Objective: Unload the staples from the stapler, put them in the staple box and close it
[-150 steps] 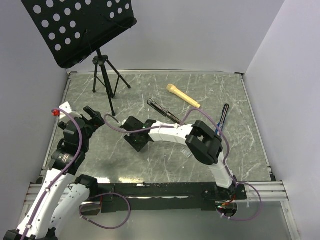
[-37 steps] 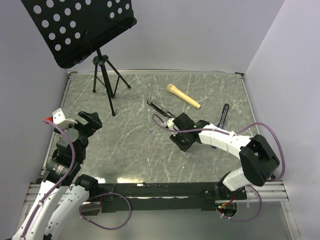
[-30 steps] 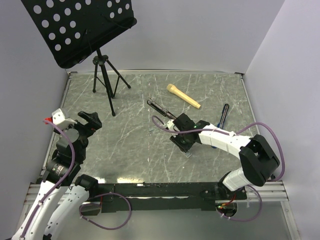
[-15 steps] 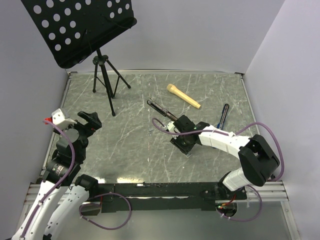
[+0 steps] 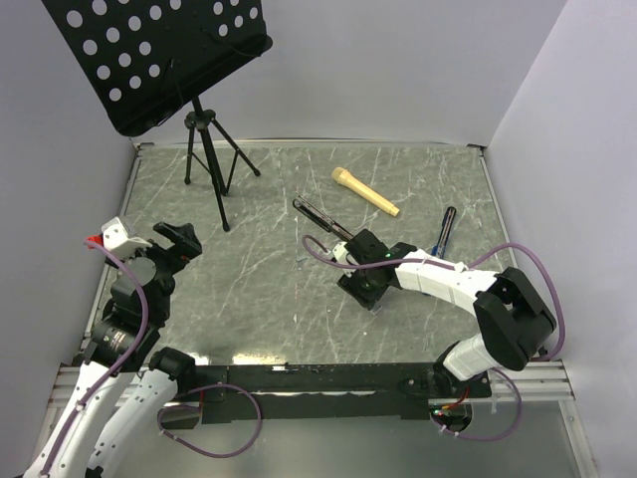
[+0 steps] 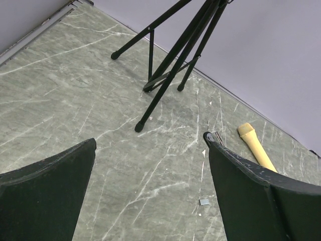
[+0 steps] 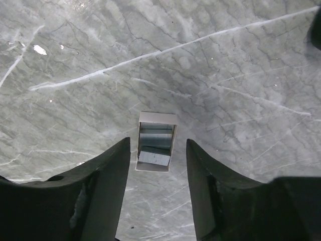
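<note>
The stapler (image 5: 323, 221) is a slim black bar lying flat at mid-table; its tip (image 6: 214, 136) peeks out beside my left finger. A tiny grey strip of staples (image 6: 204, 202) lies loose on the table near it. My right gripper (image 5: 370, 294) hangs low, just in front of the stapler. In the right wrist view its jaws are open (image 7: 158, 145) either side of a small white open box (image 7: 157, 120) that rests on the table with a grey strip (image 7: 154, 157) inside. A gap shows on both sides of the box. My left gripper (image 5: 171, 241) is raised at the left, wide open (image 6: 150, 143) and holding nothing.
A music stand's tripod (image 5: 209, 164) stands at the back left, its feet (image 6: 143, 123) ahead of my left gripper. A tan stick-like handle (image 5: 364, 190) lies behind the stapler, and a blue-and-black pen (image 5: 443, 231) to the right. Walls enclose the table on three sides.
My right gripper's jaws have spread apart either side of the small white box, which still rests on the table. The gripper shifted well to the right. The left arm has barely moved.
</note>
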`<state>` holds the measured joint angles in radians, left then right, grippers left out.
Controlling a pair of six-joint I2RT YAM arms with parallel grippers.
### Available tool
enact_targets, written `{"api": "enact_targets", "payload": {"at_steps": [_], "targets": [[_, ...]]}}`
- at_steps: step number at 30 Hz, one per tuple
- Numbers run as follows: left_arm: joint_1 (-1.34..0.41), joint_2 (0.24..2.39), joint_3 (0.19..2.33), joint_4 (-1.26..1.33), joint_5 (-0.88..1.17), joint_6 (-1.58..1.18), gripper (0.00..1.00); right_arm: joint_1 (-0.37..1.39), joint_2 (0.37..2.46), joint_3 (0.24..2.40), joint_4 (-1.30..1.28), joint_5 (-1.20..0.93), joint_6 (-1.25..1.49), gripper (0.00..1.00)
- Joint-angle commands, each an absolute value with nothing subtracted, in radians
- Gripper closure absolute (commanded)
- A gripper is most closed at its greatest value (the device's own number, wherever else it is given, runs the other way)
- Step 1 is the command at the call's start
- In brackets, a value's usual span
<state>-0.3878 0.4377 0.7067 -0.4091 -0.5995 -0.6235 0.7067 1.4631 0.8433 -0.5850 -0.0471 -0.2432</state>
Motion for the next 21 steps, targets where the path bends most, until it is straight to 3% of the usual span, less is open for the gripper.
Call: {"api": "enact_targets", "payload": {"at_steps": [1, 13, 21], "targets": [[-0.391, 0.433, 0.707, -0.396, -0.612, -0.62, 0.01, 0.704, 1.473, 0.867, -0.589, -0.029, -0.238, 0.41], [-0.391, 0.43, 0.704, -0.388, -0.607, -0.618, 0.01, 0.693, 1.569, 0.917, -0.604, -0.017, -0.23, 0.38], [-0.391, 0.426, 0.704, -0.393, -0.612, -0.617, 0.01, 0.686, 1.601, 0.945, -0.586, -0.083, -0.232, 0.43]]}}
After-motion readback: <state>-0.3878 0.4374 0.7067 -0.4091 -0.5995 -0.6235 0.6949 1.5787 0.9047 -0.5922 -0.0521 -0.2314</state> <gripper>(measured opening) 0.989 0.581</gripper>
